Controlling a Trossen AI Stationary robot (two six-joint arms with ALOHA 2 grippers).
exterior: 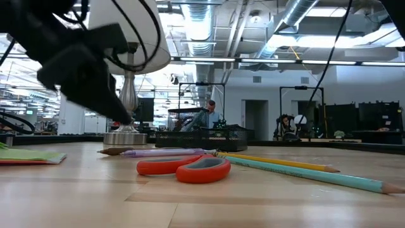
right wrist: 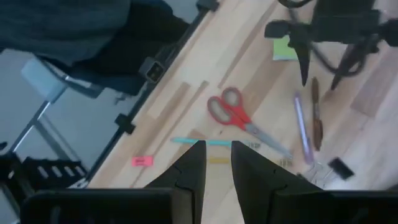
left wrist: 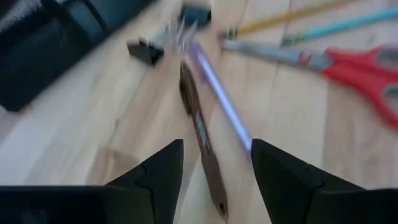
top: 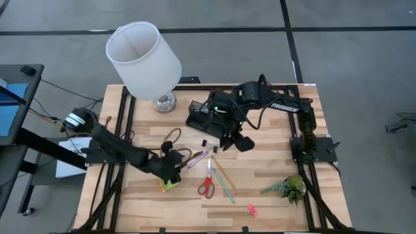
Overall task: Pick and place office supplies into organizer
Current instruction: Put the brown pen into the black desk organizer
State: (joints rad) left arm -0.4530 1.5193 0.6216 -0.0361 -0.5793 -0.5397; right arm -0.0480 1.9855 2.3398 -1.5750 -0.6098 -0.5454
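Left gripper point(left wrist: 216, 163) is partly open right over the dark brown pen point(left wrist: 200, 134), so drop straight and pinch it alone, since the purple pen point(left wrist: 221, 102) lies just beside. Right gripper point(right wrist: 217, 163), fingers nearly together and empty, hangs near the black organizer point(top: 203, 116).

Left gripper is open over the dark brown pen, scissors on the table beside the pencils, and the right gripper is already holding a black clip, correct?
Not quite: the right gripper holds nothing, as the right wrist view shows; its fingers are empty above the table. The left gripper is open over the dark brown pen, and the scissors lie beside the pencils.
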